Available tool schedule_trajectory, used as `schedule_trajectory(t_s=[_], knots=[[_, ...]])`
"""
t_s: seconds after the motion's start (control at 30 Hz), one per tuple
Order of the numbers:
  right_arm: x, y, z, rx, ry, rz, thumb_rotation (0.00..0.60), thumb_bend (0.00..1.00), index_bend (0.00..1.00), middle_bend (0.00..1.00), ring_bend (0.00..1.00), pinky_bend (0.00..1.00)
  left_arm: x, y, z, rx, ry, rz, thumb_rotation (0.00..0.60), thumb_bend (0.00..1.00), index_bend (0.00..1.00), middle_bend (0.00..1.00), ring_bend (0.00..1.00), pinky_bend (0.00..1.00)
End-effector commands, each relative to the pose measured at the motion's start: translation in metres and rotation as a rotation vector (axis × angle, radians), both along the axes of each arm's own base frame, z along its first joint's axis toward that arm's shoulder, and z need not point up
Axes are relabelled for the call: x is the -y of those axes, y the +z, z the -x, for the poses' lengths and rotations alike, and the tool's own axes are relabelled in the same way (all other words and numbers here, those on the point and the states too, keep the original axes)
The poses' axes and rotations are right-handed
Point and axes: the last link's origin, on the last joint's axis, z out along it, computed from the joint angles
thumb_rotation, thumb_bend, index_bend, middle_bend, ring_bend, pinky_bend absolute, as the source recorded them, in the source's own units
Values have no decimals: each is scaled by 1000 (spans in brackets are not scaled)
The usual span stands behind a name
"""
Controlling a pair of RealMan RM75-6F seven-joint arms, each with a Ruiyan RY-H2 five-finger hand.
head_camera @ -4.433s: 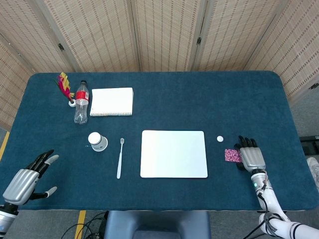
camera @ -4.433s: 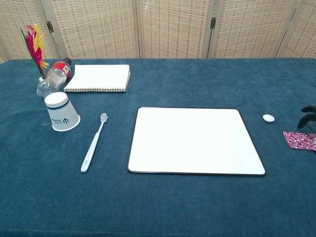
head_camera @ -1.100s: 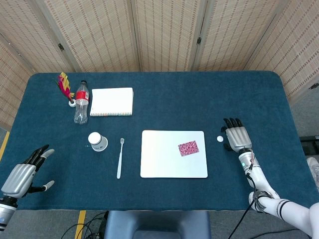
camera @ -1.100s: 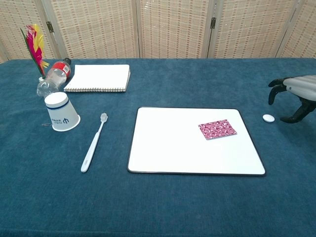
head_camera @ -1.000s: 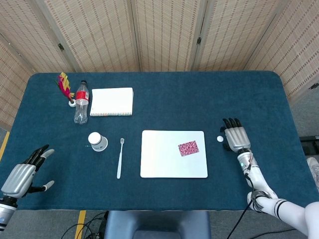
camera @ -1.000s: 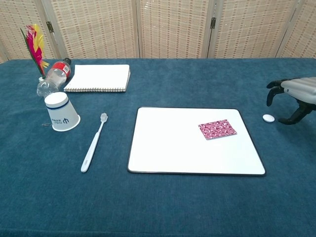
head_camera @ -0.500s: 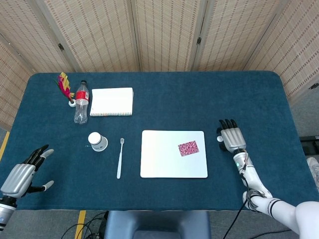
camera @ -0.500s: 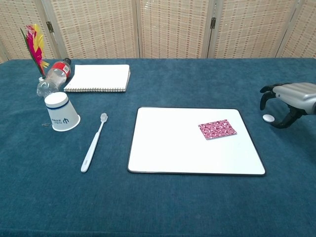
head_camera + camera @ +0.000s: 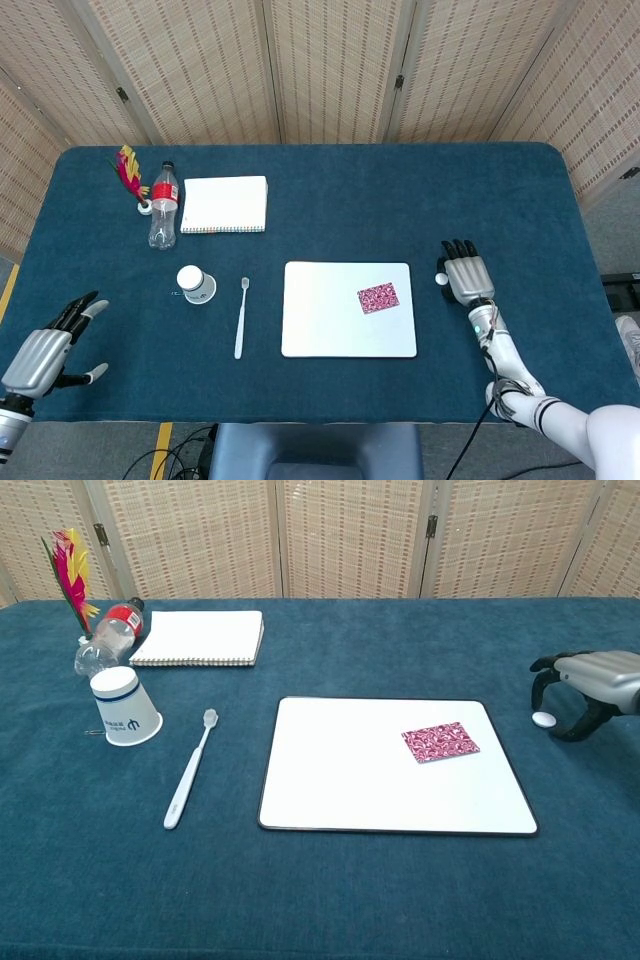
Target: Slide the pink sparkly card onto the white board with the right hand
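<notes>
The pink sparkly card (image 9: 378, 297) (image 9: 440, 742) lies flat on the right part of the white board (image 9: 320, 330) (image 9: 350, 790), with nothing touching it. My right hand (image 9: 466, 278) (image 9: 585, 688) rests just right of the board, palm down with fingers apart and curved, holding nothing. It arches over a small white round object (image 9: 439, 279) (image 9: 543, 719). My left hand (image 9: 45, 352) stays at the near left corner of the table, fingers spread and empty; the chest view does not show it.
A white toothbrush (image 9: 240, 318) (image 9: 188, 772) lies left of the board. An upturned paper cup (image 9: 196, 284) (image 9: 125, 719), a plastic bottle (image 9: 163, 206) (image 9: 108, 634), a feathered shuttlecock (image 9: 130, 172) (image 9: 68, 565) and a spiral notebook (image 9: 224, 204) (image 9: 198, 639) occupy the far left.
The card went from the cloth at the right onto the board. My right hand then let it go, pulled back and settled lower over the small white object. The left hand barely moved.
</notes>
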Motion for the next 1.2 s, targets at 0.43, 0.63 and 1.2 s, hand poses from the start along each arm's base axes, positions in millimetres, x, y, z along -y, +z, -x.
schedule_trajectory(t_s=[0.43, 0.63, 1.2], knots=[[3, -2, 1, -9, -3, -4, 600, 268, 525, 123, 0, 0, -2, -1, 1, 3, 2, 1, 600, 255, 108, 24, 61, 296], [-3, 11, -12, 22, 47, 30, 600, 273, 530, 125, 0, 0, -2, -1, 1, 2, -2, 2, 600, 255, 106, 24, 61, 296], [-24, -21, -80, 62, 178, -90, 600, 271, 530, 125, 0, 0, 0, 5, 3, 32, 10, 1, 600, 255, 106, 24, 61, 296]])
